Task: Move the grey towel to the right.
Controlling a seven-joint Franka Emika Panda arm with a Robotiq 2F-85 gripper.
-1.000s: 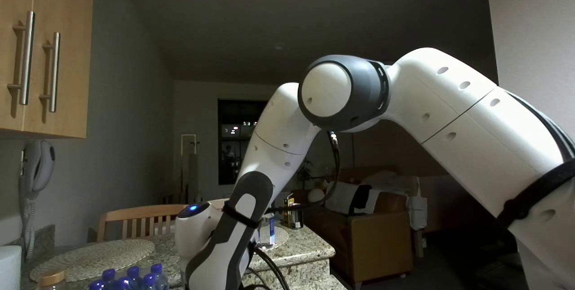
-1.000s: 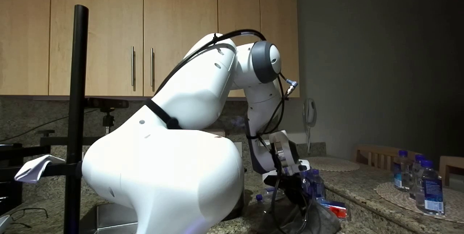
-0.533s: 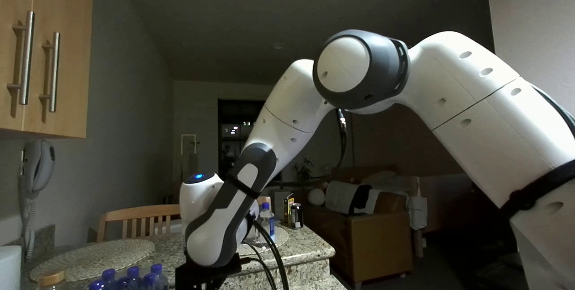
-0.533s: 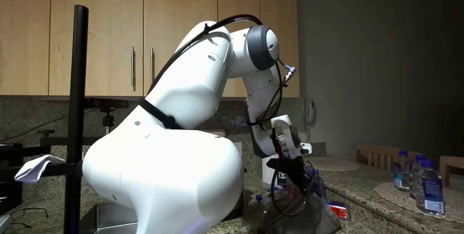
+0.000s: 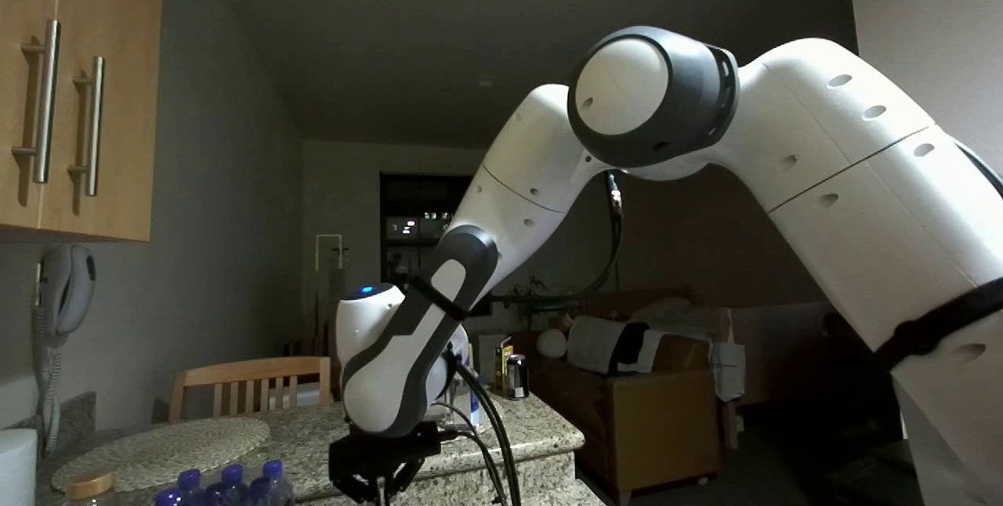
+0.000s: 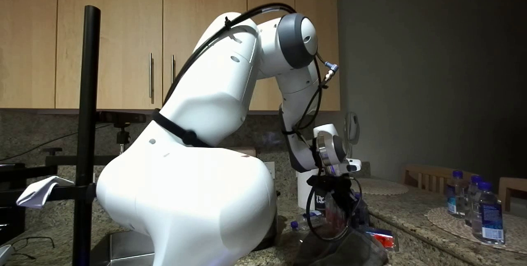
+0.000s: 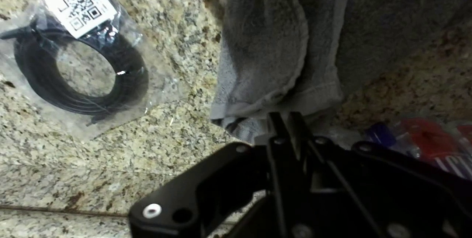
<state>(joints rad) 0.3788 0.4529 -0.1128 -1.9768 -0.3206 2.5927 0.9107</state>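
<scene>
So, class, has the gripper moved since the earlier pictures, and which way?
Yes. In an exterior view, the gripper has moved up and toward the picture's right, away from the blue-capped bottles, which stayed put.

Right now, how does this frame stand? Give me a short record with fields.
target: grey towel, rumpled, over the speckled counter
tool: gripper, jaws nearly together; whether they hold the towel, cannot tell
wrist view, left: bagged black coil
wrist view, lower right: red item, kind unclear
background: in an exterior view, three blue-capped bottles on a round mat
task status: cannot tell whether the move is finished
</scene>
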